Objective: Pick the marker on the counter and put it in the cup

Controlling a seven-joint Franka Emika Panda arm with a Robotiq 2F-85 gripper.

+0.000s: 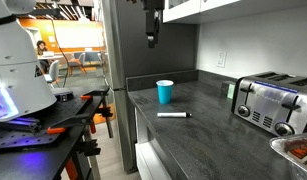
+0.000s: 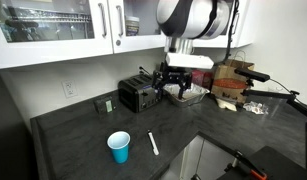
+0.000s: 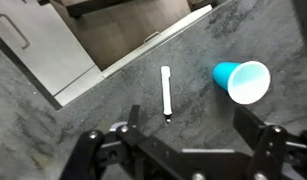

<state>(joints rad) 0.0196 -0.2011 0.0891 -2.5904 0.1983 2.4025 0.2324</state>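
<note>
The marker (image 1: 173, 115) lies flat on the dark grey counter (image 1: 208, 130), near its front edge; it also shows in an exterior view (image 2: 152, 144) and in the wrist view (image 3: 166, 91). The blue cup (image 1: 165, 91) stands upright a little behind it, and shows in an exterior view (image 2: 118, 147) and in the wrist view (image 3: 243, 80). My gripper (image 2: 174, 84) hangs high above the counter, well clear of both. Its fingers (image 3: 188, 125) are spread wide apart and hold nothing.
A silver toaster (image 1: 270, 102) stands at the back of the counter, with a small green thing (image 1: 231, 90) beside it. A tray with food (image 1: 298, 152) sits near the corner. White cabinets (image 2: 63, 25) hang overhead. The counter's front edge drops to drawers (image 3: 38, 45).
</note>
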